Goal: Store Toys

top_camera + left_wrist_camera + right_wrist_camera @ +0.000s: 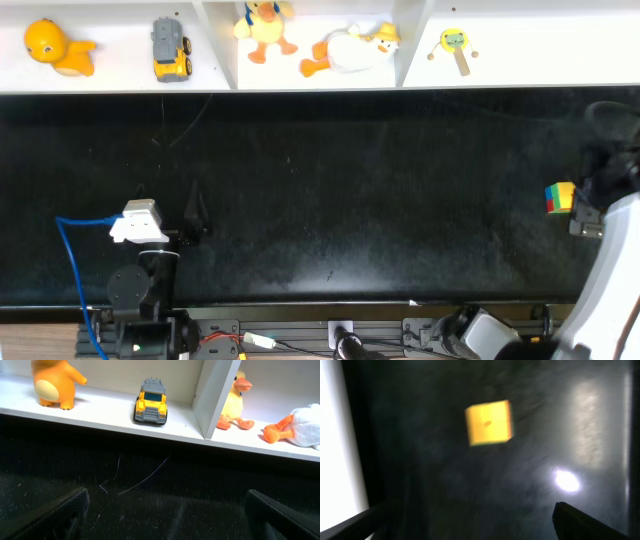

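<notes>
While five toys already sit on the white shelf (500, 72), you have one left on the black table (360, 180). It is a many-coloured cube (559, 197), near the table's right edge and well apart from the shelf.

Stored, left to right in the top view:
- orange dinosaur-like figure (57, 47) and yellow-and-grey truck (171, 50), sharing the left compartment
- yellow plush duck (265, 30) and white plush duck (352, 48), the white one lying down, in the middle compartment
- small green toy (455, 45) on a stick, in the right compartment

Judgement: the task is mostly done. What remains is to pick up the cube, carry it to the shelf and set it down. The right compartment looks to have the most room.

Tool state:
- The right gripper (480, 527) has its fingers spread and holds nothing. The cube lies ahead of it, not touched.
- The left gripper (165, 520) is likewise spread and empty, well above the table and facing the shelf, with the truck ahead.

Hard to make out:
- The right wrist view shows you the cube blurred, with just a yellow face, so its exact edges are uncertain.
- In the top view the right gripper's fingers show beside the cube, but you cannot judge from there how high they are above it.
- The yellow duck's head is cut off at the top edge of that view.
- The green toy is too small to identify.
</notes>
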